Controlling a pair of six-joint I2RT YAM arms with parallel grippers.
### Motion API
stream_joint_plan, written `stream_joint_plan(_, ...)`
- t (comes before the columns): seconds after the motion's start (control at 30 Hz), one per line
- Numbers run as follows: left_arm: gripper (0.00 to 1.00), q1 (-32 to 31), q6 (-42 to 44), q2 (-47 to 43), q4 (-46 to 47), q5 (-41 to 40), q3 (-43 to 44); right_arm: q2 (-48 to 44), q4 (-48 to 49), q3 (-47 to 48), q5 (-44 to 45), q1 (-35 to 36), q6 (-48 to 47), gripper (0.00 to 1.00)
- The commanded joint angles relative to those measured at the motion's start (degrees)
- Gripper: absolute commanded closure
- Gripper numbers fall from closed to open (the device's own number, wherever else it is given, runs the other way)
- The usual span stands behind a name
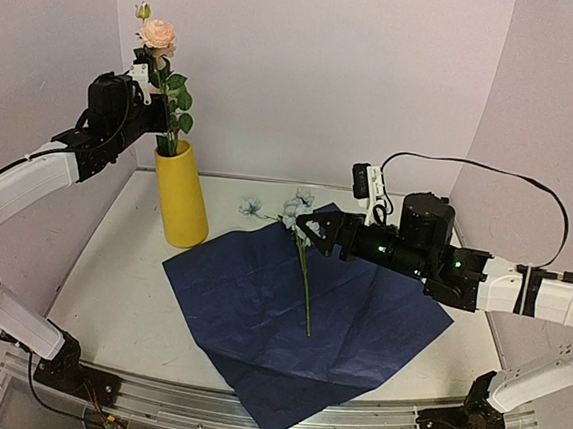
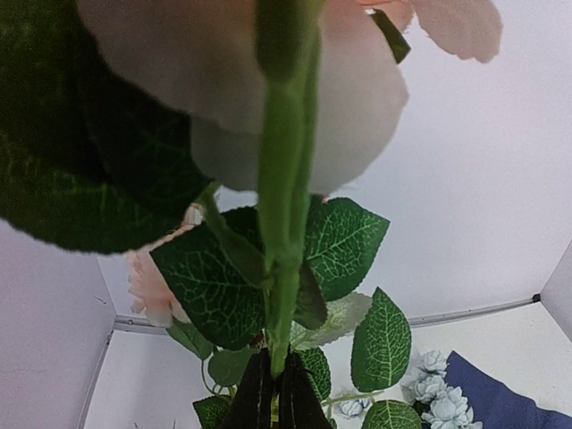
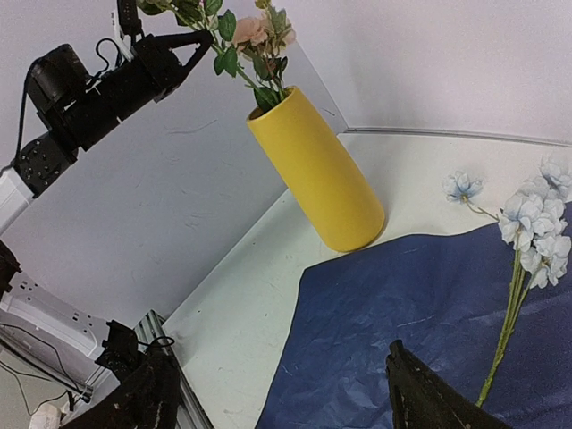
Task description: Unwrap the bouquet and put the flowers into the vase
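Rose stem is gripped by L claw, clenched above vase at desk back-left, lower end in its mouth. R claw is held wide open over blue stem laid on navy paper.

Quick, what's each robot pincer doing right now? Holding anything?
Left pincer: closed, holding the rose stem.
Right pincer: open, holding nothing.
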Motion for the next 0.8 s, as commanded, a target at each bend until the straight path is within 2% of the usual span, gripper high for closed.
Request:
stream_joint_plan(0.0, 1.00, 0.0, -1.1, -3.1, -1.0, 1.8, 0.9, -2.4, 0.6, 0.1, 1.3, 0.2, -0.4, 0.19)
stream_joint_plan(0.23, 1.00, 0.0, -0.6, -4.8, -1.0, 1.3, 0.9, -1.6, 0.5, 0.6, 1.1, 0.2, -0.4, 0.20)
stream_joint_plan(0.77, 1.00, 0.1, -2.7, 0.8, -1.6, -1.1, -4.6, -2.7, 0.5, -0.2, 1.2, 0.2, 0.1, 0.20)
